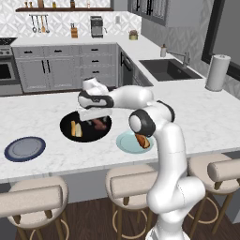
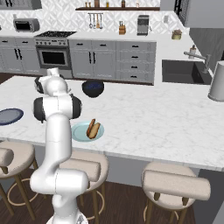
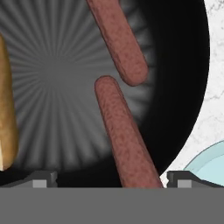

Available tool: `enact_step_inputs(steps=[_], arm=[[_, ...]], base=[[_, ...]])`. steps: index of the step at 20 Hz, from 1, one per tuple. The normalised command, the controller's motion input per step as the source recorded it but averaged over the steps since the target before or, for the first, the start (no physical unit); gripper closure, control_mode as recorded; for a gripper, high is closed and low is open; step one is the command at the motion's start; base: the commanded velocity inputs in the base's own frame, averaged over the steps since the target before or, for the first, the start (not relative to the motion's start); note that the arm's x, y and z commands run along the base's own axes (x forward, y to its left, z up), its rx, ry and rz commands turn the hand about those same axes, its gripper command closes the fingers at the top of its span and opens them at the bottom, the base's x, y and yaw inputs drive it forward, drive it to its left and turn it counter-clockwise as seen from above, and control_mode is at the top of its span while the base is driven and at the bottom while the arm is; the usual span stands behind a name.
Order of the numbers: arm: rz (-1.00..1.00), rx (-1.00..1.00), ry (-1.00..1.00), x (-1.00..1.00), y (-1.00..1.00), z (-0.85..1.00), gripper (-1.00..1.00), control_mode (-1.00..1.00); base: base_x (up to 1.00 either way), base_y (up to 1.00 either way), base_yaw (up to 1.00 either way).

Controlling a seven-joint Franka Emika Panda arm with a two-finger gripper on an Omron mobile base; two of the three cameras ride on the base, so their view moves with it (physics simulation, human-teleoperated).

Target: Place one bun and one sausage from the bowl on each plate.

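Note:
The wide black bowl sits on the marble counter. It holds a bun and two sausages. My gripper hangs low over the bowl. In the hand view it is open, its fingertips standing either side of the nearer sausage. The other sausage lies just beyond, and the bun is at the left edge. The pale teal plate carries a bun. The navy plate at the left is bare.
A smaller dark-blue bowl stands at the counter's far edge. A paper towel roll and the sink are at the right. Padded stools line the near edge of the counter.

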Motion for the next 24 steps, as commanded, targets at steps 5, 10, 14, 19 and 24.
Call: enact_step_inputs(steps=[5,10,14,19,24], arm=[[0.0,0.0,0.05,-0.12,-0.07,-0.18,-1.0,-1.0],[0.0,0.0,0.11,0.0,-0.09,-0.26,-1.0,-1.0],[-0.01,0.0,0.07,0.0,-0.39,-0.01,-1.0,-1.0],[0.0,0.0,0.07,0.0,-0.01,-0.01,-1.0,-1.0],[0.0,0.0,0.06,-0.18,0.0,-0.03,-1.0,-1.0]], base=[[0.0,0.0,0.0],[0.0,0.0,0.0],[0.0,0.0,0.0],[0.0,0.0,0.0],[0.0,0.0,0.0]])
